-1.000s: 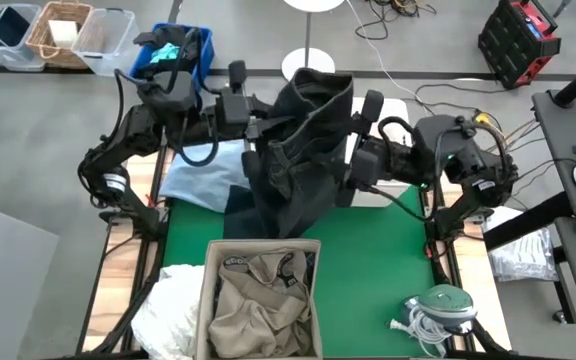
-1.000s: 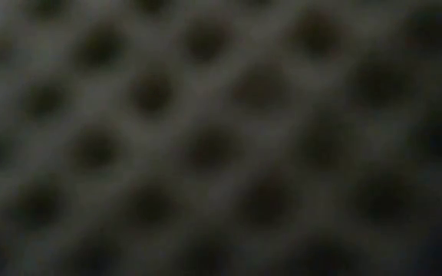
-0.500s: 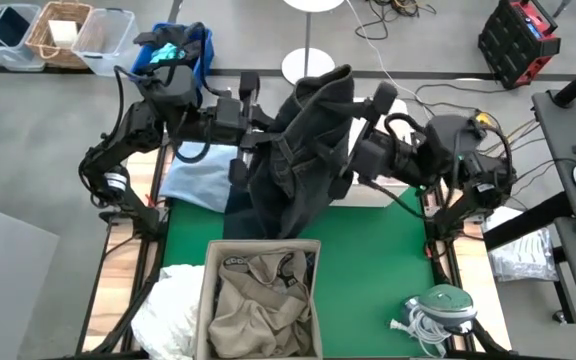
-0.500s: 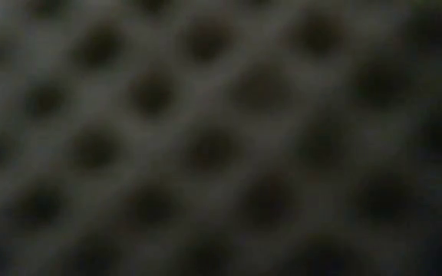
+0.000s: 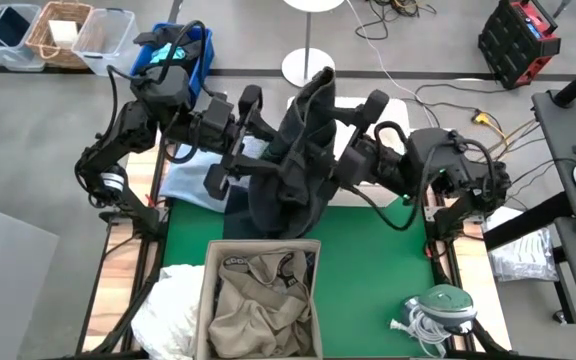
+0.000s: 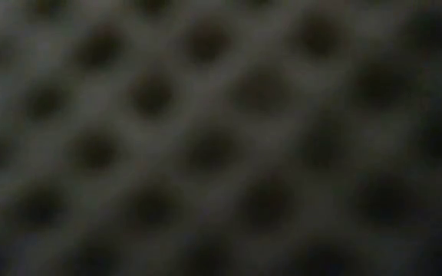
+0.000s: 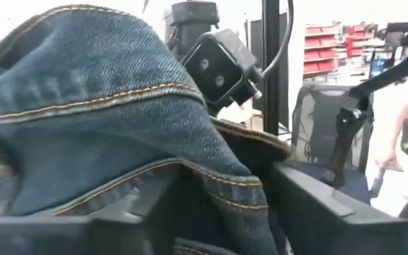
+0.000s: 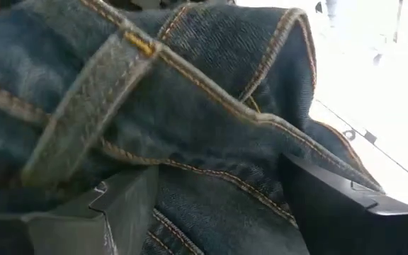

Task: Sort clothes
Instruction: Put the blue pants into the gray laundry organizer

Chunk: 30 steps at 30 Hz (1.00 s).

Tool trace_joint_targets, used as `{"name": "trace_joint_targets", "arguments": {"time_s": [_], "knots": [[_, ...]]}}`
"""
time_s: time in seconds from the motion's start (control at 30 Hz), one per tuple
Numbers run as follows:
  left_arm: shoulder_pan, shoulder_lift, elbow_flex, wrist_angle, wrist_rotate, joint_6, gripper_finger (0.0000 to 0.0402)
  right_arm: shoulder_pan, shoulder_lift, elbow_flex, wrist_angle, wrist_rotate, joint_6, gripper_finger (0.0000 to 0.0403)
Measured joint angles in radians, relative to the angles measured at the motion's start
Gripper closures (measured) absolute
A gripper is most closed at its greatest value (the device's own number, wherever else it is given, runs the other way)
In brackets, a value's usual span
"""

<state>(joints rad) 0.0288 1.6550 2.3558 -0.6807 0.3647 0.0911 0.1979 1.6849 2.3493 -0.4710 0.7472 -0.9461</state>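
I am gripping the dark denim jeans (image 5: 293, 150) with my right gripper. My left gripper (image 5: 268, 135) is open, with the denim loose between its fingers (image 7: 310, 205); in the left wrist view, a seamed edge with tan stitching is bunching between them. My right gripper (image 5: 333, 150) is clenched on the jeans, with a belt loop and waistband folds filling the space between its fingers (image 8: 338, 205) in the right wrist view.

The jeans are hanging as a tall, crumpled bundle between my two grippers, above the far edge of the green mat (image 5: 368, 260). Their lower end is reaching down toward the mat. Just left of the jeans, the light blue shirt (image 5: 198, 180) is lying at the mat's far left corner. At the near edge of the mat, a cardboard box (image 5: 263, 300) is holding a khaki piece (image 5: 258, 295). A white piece (image 5: 173, 300) is lying against the left side of that box. A small blue bin (image 5: 173, 50) is standing well beyond the mat's far left corner. The low view is showing only a blurred mesh pattern.
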Motion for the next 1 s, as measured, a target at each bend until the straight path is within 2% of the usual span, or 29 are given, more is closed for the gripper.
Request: {"name": "trace_joint_targets", "arguments": {"time_s": [0.17,0.3,0.5,0.63,0.8,1.0], "knots": [[-0.004,0.005,0.0,0.001,-0.09,-0.023,0.017,-0.004,0.02,0.0,0.004,0.021,-0.009,0.0121],[-0.004,0.016,0.0,0.013,-0.211,-0.034,0.0167,-0.007,0.034,0.0,0.016,0.031,-0.01,0.012],[-0.003,0.026,0.0,0.032,-0.308,-0.058,0.0167,-0.018,0.054,0.004,0.042,0.073,-0.01,0.0121],[-0.003,0.03,0.0,0.029,-0.322,-0.059,0.017,-0.018,0.054,0.004,0.039,0.075,0.0,0.0122],[-0.002,0.03,-0.001,0.02,-0.308,0.013,0.0171,-0.017,0.055,0.005,0.057,0.071,0.001,0.0121],[-0.002,0.03,-0.001,0.033,-0.34,-0.063,0.0171,-0.017,0.055,0.005,0.063,0.069,0.001,0.0124]]}}
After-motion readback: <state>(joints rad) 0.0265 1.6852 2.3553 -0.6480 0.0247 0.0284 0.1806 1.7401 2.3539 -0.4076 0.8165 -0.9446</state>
